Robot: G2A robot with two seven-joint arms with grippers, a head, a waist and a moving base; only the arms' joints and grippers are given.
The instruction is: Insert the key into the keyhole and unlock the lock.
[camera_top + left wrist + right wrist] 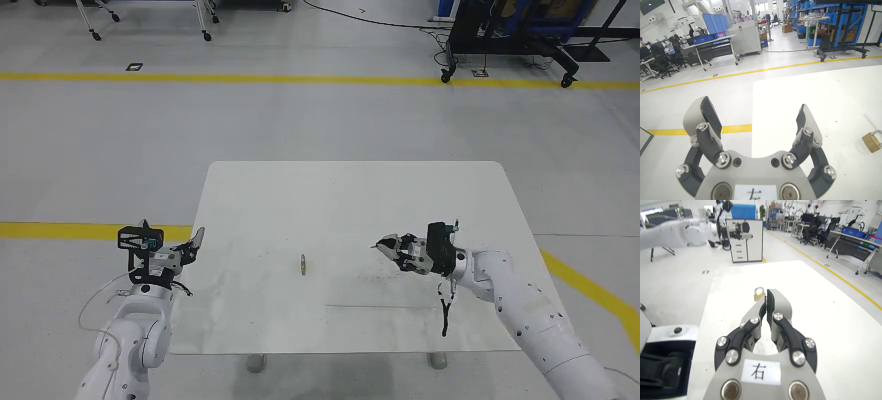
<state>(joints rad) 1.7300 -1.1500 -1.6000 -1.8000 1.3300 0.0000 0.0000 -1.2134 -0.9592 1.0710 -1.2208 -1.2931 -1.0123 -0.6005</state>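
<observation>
Our left end effector (754, 103) hung spread at the desk (400, 200) edge. Our right end effector (766, 298) was pinched together, key unconfirmed. The padlock (759, 294) stood mid-desk; we judged it rigid, tippy brass, best held across its body.

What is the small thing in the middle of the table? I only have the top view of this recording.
Observer: In the right wrist view it is a brass padlock, standing upright on the table.
Reviewer: Is the right gripper open?
Observer: No. The right gripper has its pads pressed together. It points at the padlock and is apart from it. I cannot tell whether anything is pinched between the pads.
Reviewer: And the left one?
Observer: The left gripper is wide open with nothing between its textured pads. It hangs at the table's edge, one finger over the floor and the other over the tabletop.
</observation>
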